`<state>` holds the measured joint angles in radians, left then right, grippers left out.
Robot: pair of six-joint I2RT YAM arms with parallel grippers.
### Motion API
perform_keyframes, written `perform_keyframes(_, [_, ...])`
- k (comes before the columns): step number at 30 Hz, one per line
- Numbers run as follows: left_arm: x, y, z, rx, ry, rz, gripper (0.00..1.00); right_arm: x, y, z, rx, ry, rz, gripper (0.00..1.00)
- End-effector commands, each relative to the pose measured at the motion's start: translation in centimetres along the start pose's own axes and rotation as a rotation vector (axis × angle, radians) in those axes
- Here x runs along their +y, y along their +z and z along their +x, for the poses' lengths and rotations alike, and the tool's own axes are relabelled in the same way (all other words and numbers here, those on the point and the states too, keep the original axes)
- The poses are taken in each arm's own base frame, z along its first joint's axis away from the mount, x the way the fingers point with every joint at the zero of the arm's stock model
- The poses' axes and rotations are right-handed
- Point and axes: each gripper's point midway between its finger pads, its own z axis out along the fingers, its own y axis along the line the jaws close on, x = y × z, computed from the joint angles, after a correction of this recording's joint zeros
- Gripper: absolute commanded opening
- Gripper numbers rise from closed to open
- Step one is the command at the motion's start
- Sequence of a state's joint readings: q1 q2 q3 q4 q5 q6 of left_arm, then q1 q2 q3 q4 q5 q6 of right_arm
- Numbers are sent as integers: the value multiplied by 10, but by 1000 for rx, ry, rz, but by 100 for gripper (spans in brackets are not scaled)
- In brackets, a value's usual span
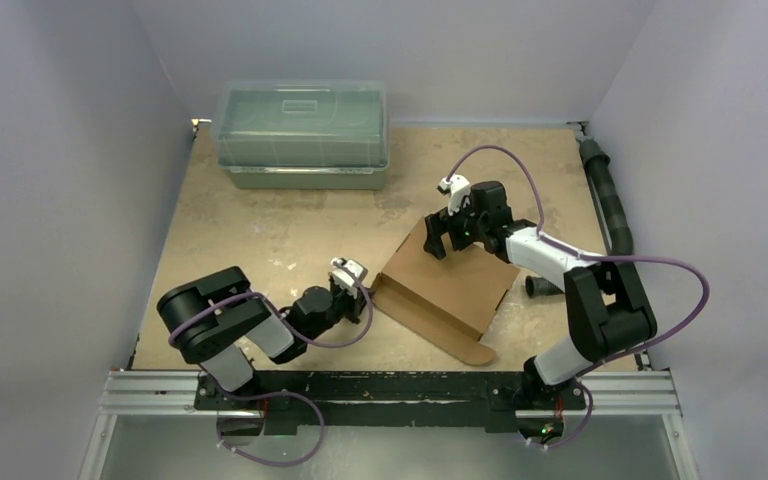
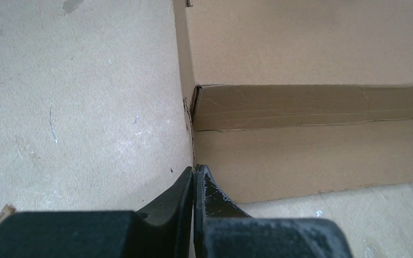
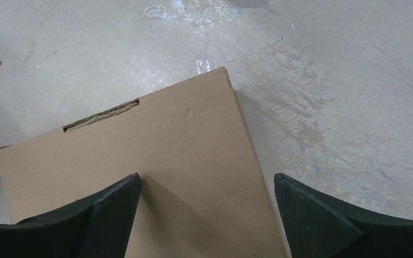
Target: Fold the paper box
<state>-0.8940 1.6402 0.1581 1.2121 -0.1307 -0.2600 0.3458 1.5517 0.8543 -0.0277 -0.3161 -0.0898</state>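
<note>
- The left gripper (image 1: 357,283) (image 2: 194,174) is low over the table (image 1: 260,235), near the arm bases, and its jaws are pressed fully together.
- In the left wrist view its fingertips (image 2: 207,185) meet right at the near left corner of the paper box (image 2: 301,156). The cardboard's edge runs straight into the seam between them, and I cannot tell whether any cardboard is pinched there.
- The paper box (image 1: 448,288) lies mid-table between the two arms, turned at an angle. One flat flap rests on the table nearest the left gripper, a low folded wall rises behind it, and a broad panel lies beyond that.
- The right gripper (image 1: 450,237) (image 3: 205,177) hovers above the far end of the box with its jaws spread wide and holding nothing.
- In the right wrist view the brown panel (image 3: 156,145) sits between the two fingers (image 3: 113,215), and its corner and a cut slot (image 3: 102,114) lie past the tips.
- A clear greenish lidded bin (image 1: 302,135) stands at the far edge, well apart from the box.
</note>
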Motion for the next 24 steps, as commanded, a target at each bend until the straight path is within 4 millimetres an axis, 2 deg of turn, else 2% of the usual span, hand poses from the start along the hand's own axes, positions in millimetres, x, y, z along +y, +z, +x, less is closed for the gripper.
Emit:
perform_keyframes(1, [2,5,-3,8,104,-34,0,-16,4,20,82,-11,67,96])
perform_keyframes(10, [2,6,1,29,187,-57,0,-18,5,23,96,-8,76,96])
perform_keyframes(24, [4,13,-10,53,277,-82,0,-18,5,24,101,-7,76,96])
